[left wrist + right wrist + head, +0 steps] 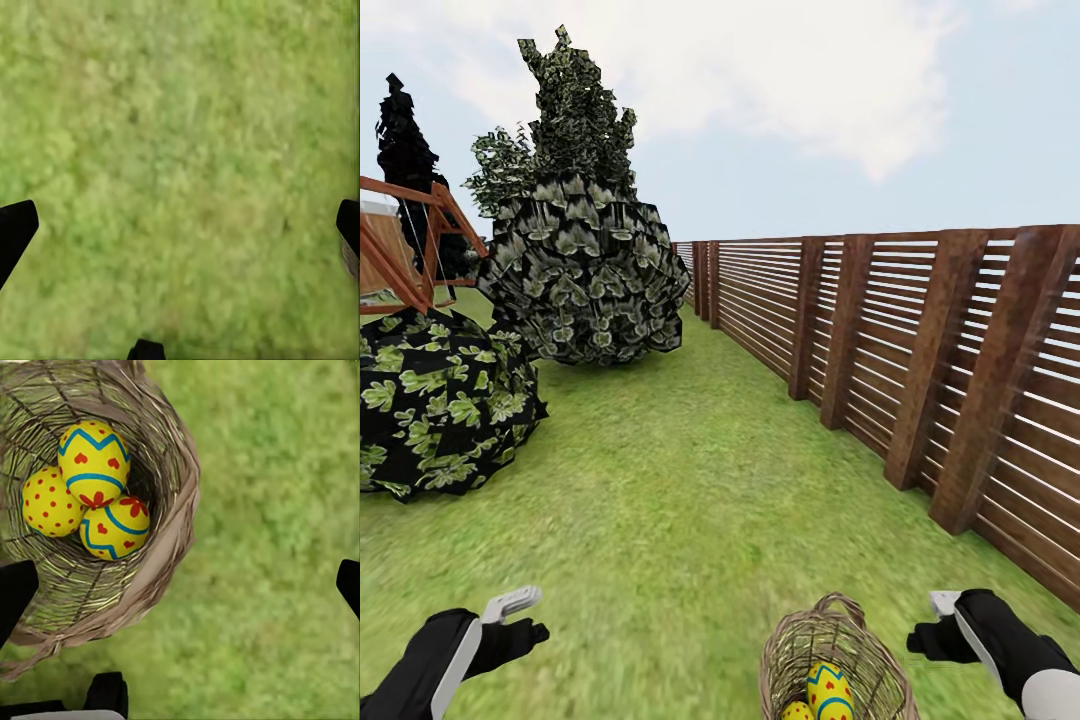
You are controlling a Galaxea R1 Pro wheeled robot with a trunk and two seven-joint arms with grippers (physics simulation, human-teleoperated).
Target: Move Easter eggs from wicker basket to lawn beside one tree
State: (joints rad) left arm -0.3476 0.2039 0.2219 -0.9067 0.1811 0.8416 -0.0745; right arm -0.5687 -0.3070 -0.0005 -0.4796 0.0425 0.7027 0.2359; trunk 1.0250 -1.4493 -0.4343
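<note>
Hugging fence (920, 350), lawn (680, 520) open leftward

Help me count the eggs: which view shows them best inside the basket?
The right wrist view: all three Easter eggs lie plainly inside the wicker basket. The head view catches two at its bottom edge; the left wrist view shows the lawn.

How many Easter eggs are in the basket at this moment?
3, all inside the wicker basket: a zigzag egg on top, a dotted egg beside it, another zigzag egg below.
</note>
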